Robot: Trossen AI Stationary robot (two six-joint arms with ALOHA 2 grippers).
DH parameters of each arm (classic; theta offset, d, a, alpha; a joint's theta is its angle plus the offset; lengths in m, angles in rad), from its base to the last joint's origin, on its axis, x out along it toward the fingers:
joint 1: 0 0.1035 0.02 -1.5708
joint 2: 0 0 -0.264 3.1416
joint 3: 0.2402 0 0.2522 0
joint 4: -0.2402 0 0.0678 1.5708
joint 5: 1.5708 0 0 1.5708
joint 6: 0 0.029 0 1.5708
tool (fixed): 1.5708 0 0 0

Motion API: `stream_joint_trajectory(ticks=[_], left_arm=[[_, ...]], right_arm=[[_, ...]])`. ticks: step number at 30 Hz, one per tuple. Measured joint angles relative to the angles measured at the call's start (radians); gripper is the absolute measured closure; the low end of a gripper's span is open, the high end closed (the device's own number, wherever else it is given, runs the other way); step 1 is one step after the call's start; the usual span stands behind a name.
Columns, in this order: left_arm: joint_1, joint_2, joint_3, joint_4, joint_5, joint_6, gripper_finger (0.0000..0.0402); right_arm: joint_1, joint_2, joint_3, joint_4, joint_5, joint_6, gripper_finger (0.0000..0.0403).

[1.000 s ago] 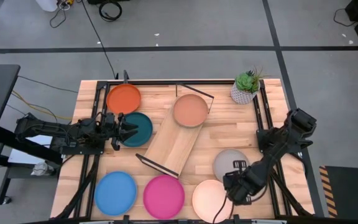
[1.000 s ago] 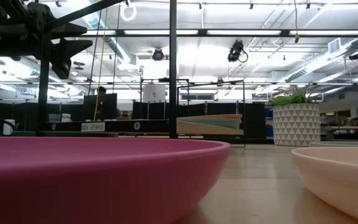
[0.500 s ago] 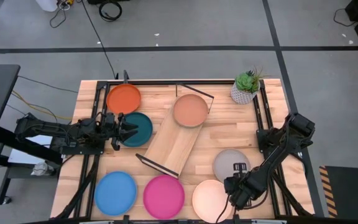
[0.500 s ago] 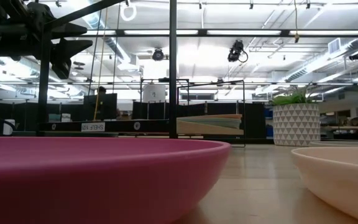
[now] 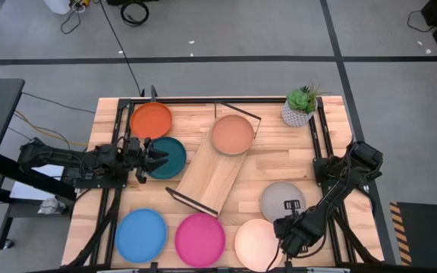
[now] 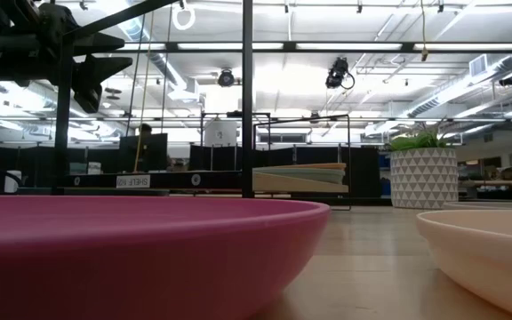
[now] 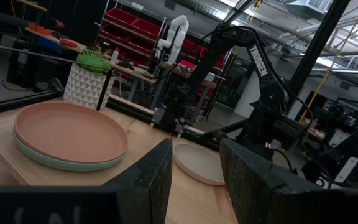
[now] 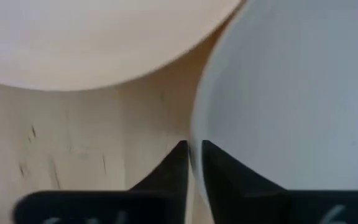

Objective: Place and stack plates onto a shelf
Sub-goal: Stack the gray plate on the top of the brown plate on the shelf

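The right gripper (image 5: 293, 224) is seen low at the near right of the table, between the grey plate (image 5: 278, 197) and the cream plate (image 5: 253, 243); in the right wrist view its fingers (image 8: 178, 163) are drawn nearly together astride the thin rim of the grey plate (image 8: 303, 93), so a rim pinch is judged to be in hand, though firm contact cannot be confirmed. A slip is the main risk: only a narrow edge is caught, and the plate could pivot or drop if lifted quickly. The cream plate (image 8: 92, 31) lies just beside the fingers and could be nudged. The shelf (image 5: 217, 168) is laid diagonally, its long axis running from the near left toward the far right, with the wire frames at both ends; an approach across a frame could snag the plate. At its far end a terracotta plate (image 5: 232, 134) is already stacked on a pale one, the nearer half left bare. The left gripper (image 5: 155, 158) is held over the dark teal plate (image 5: 171, 155), fingers parted, holding nothing.
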Motion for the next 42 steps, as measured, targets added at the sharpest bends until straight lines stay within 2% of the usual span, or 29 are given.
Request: stream_joint_trajectory(ticks=[3,7,11,15,21,24,30,42], left_arm=[[0.000,0.000,0.000,0.000,0.000,0.000,0.0260],[0.000,0.000,0.000,0.000,0.000,0.000,0.0260],[0.000,0.000,0.000,0.000,0.000,0.000,0.0260],[0.000,0.000,0.000,0.000,0.000,0.000,0.0260],[0.000,0.000,0.000,0.000,0.000,0.000,0.0260],[0.000,0.000,0.000,0.000,0.000,0.000,0.0260],[0.000,0.000,0.000,0.000,0.000,0.000,0.0260],[0.000,0.000,0.000,0.000,0.000,0.000,0.0260]], right_arm=[[-0.008,0.000,0.000,-0.006,0.000,-0.035,0.0390],[-0.045,-0.001,0.001,-0.032,-0.010,-0.053,0.0391],[-0.102,-0.001,0.050,-0.175,-0.023,-0.135,0.0393],[-0.160,-0.001,0.152,-0.341,0.046,-0.279,0.0393],[-0.252,-0.002,0.332,-0.483,0.220,-0.439,0.0393],[-0.303,-0.002,0.385,-0.462,0.265,-0.563,0.0393],[-0.460,-0.002,0.399,-0.328,0.259,-0.846,0.0393],[-0.816,-0.005,0.398,-0.122,0.220,-1.204,0.0392]])
